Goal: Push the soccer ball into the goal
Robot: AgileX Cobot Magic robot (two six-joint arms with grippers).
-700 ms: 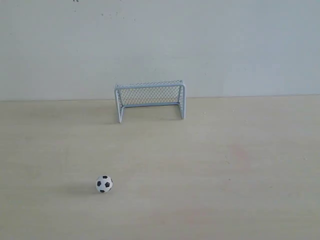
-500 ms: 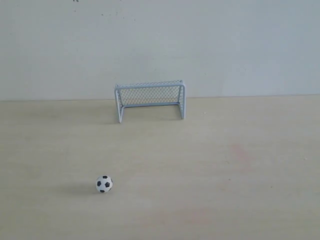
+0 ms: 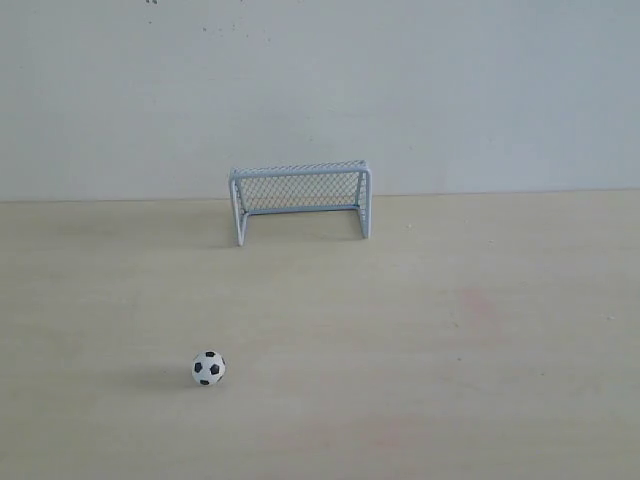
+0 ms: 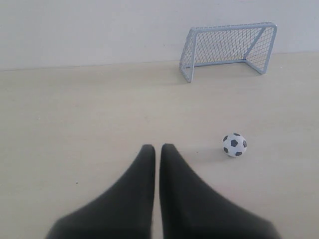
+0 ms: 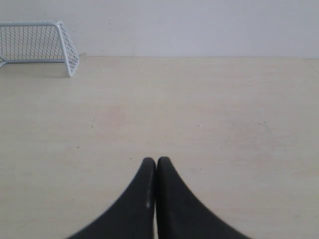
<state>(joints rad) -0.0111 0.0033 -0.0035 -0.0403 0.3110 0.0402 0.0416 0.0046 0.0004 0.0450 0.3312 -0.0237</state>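
The soccer ball (image 3: pixel 208 368) lies on the pale wooden table (image 3: pixel 430 330), well in front of the goal (image 3: pixel 300 200) and a little to its left. The goal stands at the table's back edge against the wall, its mouth facing forward. In the left wrist view the ball (image 4: pixel 234 145) rests beside my left gripper (image 4: pixel 157 148), which is shut and empty, with the goal (image 4: pixel 227 50) farther off. My right gripper (image 5: pixel 153 161) is shut and empty too; only one side of the goal (image 5: pixel 37 46) shows there. Neither gripper appears in the exterior view.
A plain white wall (image 3: pixel 320 90) rises directly behind the goal. A faint pinkish stain (image 3: pixel 480 305) marks the table's right half.
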